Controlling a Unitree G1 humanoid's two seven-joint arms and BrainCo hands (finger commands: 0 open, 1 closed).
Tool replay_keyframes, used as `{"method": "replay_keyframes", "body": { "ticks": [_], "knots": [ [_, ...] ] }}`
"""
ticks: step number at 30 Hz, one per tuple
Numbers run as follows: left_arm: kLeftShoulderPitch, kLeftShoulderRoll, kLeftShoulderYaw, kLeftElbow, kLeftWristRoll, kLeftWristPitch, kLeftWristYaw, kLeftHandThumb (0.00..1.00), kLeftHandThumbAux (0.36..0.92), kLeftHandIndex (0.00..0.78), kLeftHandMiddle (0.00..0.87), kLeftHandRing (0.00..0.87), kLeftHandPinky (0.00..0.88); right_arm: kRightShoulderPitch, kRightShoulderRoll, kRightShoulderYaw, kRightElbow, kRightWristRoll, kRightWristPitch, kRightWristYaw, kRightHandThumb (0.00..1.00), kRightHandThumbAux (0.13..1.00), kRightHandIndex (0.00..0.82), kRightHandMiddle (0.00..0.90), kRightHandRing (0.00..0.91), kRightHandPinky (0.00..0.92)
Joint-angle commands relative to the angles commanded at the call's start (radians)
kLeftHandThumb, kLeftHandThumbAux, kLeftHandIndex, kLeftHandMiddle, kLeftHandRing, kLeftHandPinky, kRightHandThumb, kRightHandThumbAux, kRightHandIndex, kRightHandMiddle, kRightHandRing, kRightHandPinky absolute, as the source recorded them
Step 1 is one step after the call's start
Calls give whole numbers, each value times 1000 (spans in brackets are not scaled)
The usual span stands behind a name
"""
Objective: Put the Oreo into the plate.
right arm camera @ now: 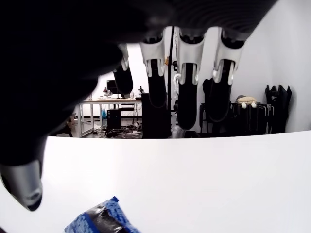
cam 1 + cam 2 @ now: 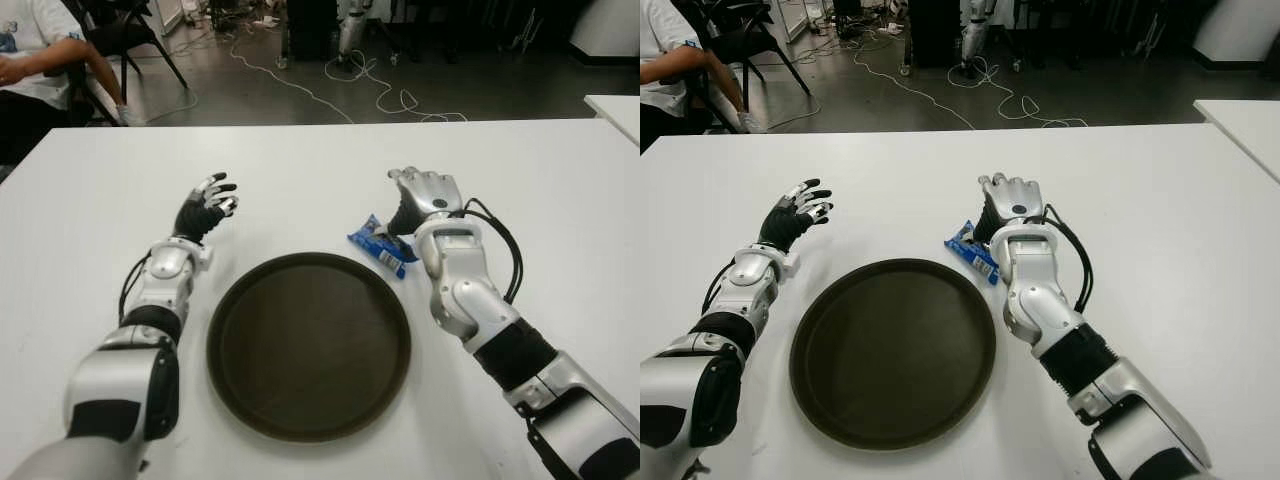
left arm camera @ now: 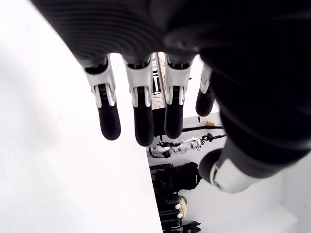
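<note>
Lying flat on the white table (image 2: 300, 180), blue foil Oreo packet (image 2: 380, 245), just beyond the rim of the round dark brown plate (image 2: 309, 344), long axis running diagonally from far-left to near-right. Hovering right beside it, right hand (image 2: 425, 195), fingers (image 1: 187, 97) spread, empty. Left hand (image 2: 205, 210) left of plate, fingers apart, empty.
</note>
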Motion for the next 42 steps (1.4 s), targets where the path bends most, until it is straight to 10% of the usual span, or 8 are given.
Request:
{"method": "replay_keyframes", "body": {
  "ticks": [42],
  "knots": [
    [1,0,-1,-3,-8,1,-2,113,697,123,214,223,242,-107,84,6,407,90,-78,-141,0,593,189,212,268,340]
  ]
}}
